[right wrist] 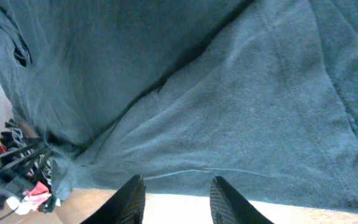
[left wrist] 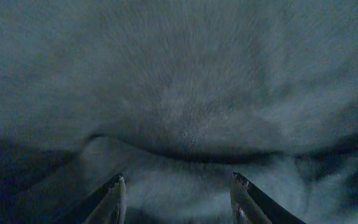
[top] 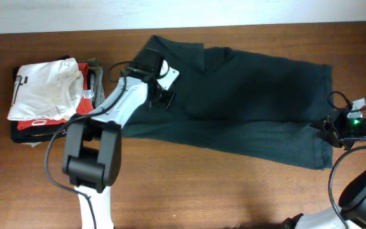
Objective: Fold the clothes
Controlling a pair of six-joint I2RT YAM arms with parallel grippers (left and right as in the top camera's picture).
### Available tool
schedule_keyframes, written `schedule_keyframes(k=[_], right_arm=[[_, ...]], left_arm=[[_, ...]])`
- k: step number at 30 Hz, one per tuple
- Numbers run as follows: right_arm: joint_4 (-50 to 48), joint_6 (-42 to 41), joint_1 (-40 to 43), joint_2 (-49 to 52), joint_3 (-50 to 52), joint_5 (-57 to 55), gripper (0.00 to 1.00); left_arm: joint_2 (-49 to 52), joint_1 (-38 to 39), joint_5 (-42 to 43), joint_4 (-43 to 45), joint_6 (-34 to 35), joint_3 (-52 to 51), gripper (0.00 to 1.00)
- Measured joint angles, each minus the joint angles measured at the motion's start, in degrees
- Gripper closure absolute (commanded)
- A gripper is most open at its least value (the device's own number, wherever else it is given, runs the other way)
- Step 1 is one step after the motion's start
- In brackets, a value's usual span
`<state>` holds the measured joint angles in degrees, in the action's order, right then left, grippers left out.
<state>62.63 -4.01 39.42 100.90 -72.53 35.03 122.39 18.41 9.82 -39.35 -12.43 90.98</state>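
Note:
The clothes are one dark teal T-shirt (top: 246, 105) spread flat across the table, its plain side up. My left gripper (top: 162, 97) is low over the shirt's left end. In the left wrist view this gripper (left wrist: 179, 180) stands open, with wrinkled fabric (left wrist: 185, 112) filling the frame beneath and beyond the tips. My right gripper (top: 319, 127) sits at the shirt's right edge. The right wrist view shows it (right wrist: 178, 180) open with only bare table between the fingers, and the shirt's hem (right wrist: 229, 171) lies just past the tips.
A stack of folded garments stands at the left, white (top: 46, 89) on top with red (top: 37, 123) beneath. Cables trail by the right arm (top: 345, 105). The brown table (top: 202, 191) shows in front of the shirt.

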Motion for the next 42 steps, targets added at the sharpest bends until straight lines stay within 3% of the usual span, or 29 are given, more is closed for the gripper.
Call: schedule_keyframes(k=[2, 5, 12, 13, 15, 18, 20, 23, 25, 30, 32, 33, 34, 39, 42], right_arm=[[0.00, 0.20, -0.37, 0.00, 0.00, -0.07, 0.62], [-0.02, 0.22, -0.42, 0.00, -0.02, -0.22, 0.62], [-0.04, 0.24, -0.42, 0.00, -0.02, -0.68, 0.61], [-0.04, 0.26, -0.42, 0.00, -0.02, -0.68, 0.61], [-0.09, 0.24, -0.42, 0.00, -0.02, -0.68, 0.61], [-0.20, 0.26, -0.42, 0.00, -0.02, -0.90, 0.53], [-0.57, -0.02, -0.44, 0.00, -0.02, -2.84, 0.49], [-1.70, -3.67, -0.44, -0.02, 0.87, -8.81, 0.48], [-3.28, -4.96, -0.44, 0.00, 3.02, -10.03, 0.48], [-4.79, -6.51, -0.44, 0.00, 5.18, -10.40, 0.48], [-4.79, -6.51, -0.44, 0.00, 5.18, -10.40, 0.48], [-4.79, -6.58, -0.44, 0.00, 5.18, -10.40, 0.48], [-4.79, -6.56, -0.44, 0.00, 5.20, -10.40, 0.48], [-4.79, -6.54, -0.44, 0.00, 5.20, -10.40, 0.48], [-4.79, -6.54, -0.44, 0.00, 5.20, -10.40, 0.48]], left_arm=[[2.69, 0.66, -2.89, 1.49, -0.72, 0.00, 0.79], [2.78, 0.66, -4.63, 2.62, -1.29, 0.02, 1.00], [2.78, 3.39, -5.79, -4.57, -1.53, 10.45, 0.98], [2.78, 4.13, -5.81, -4.72, -1.53, 10.51, 0.85], [2.78, 5.81, -5.86, -5.09, -1.90, 10.51, 0.36], [2.78, 6.21, -7.48, -5.40, -1.40, 10.51, 0.27], [2.86, 5.92, -12.90, -8.07, -0.33, 11.52, 0.17], [2.91, 4.00, -16.68, -15.56, 1.84, 16.63, 0.19], [2.95, 0.83, -15.45, -17.86, 3.80, 17.05, 0.24], [7.37, -5.70, -4.87, -8.94, 4.79, 16.28, 0.38], [10.47, -5.31, -0.92, -6.47, 4.59, 15.67, 0.66], [11.21, -4.90, -0.15, -5.60, 4.26, 15.52, 0.85], [11.65, -4.50, 0.28, -5.31, 3.85, 15.50, 0.96], [11.69, -4.02, -1.46, -8.63, 3.26, 17.22, 0.95], [11.69, -4.02, -5.55, -12.35, 3.23, 21.94, 1.00]])
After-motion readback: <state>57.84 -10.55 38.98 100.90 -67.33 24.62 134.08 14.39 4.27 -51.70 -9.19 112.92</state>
